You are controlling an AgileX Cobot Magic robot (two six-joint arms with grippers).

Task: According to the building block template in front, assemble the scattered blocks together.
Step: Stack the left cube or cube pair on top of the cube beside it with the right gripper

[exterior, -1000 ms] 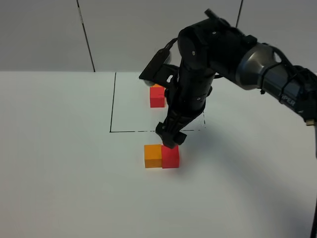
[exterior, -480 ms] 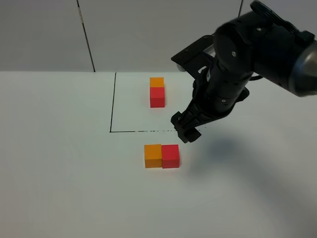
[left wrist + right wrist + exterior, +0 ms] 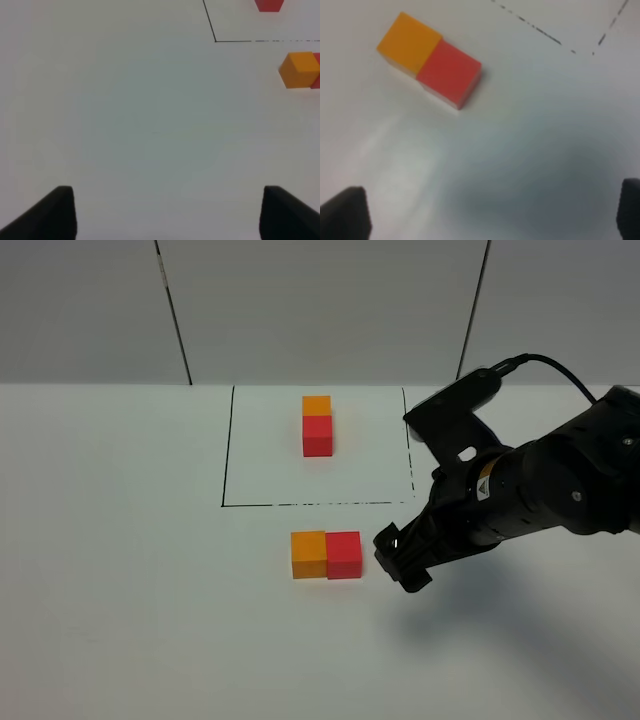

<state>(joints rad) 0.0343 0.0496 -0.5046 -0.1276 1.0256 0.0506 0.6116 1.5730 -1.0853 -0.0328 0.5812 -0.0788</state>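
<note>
The scattered blocks lie joined side by side in front of the drawn frame: the orange cube [image 3: 308,554] on the left, the red cube [image 3: 344,554] touching its right face. The building block template [image 3: 317,425], orange cube behind red, sits inside the black rectangle [image 3: 226,450]. My right gripper [image 3: 400,562] hovers well above the table, to the right of the red cube, apart from it, open and empty; its wrist view shows the orange cube [image 3: 410,42] and red cube [image 3: 449,72] ahead of the spread fingertips [image 3: 345,215]. My left gripper [image 3: 167,215] is open over bare table, with the orange cube [image 3: 300,69] far off.
The white table [image 3: 120,590] runs wide to the left and front of the cubes. My right arm [image 3: 540,490] stretches in from the right edge. A grey panelled wall [image 3: 320,300] closes off the back.
My right gripper has lifted off the red cube, swung to the right and stayed well above the table. Both loose cubes stay put, pressed together.
</note>
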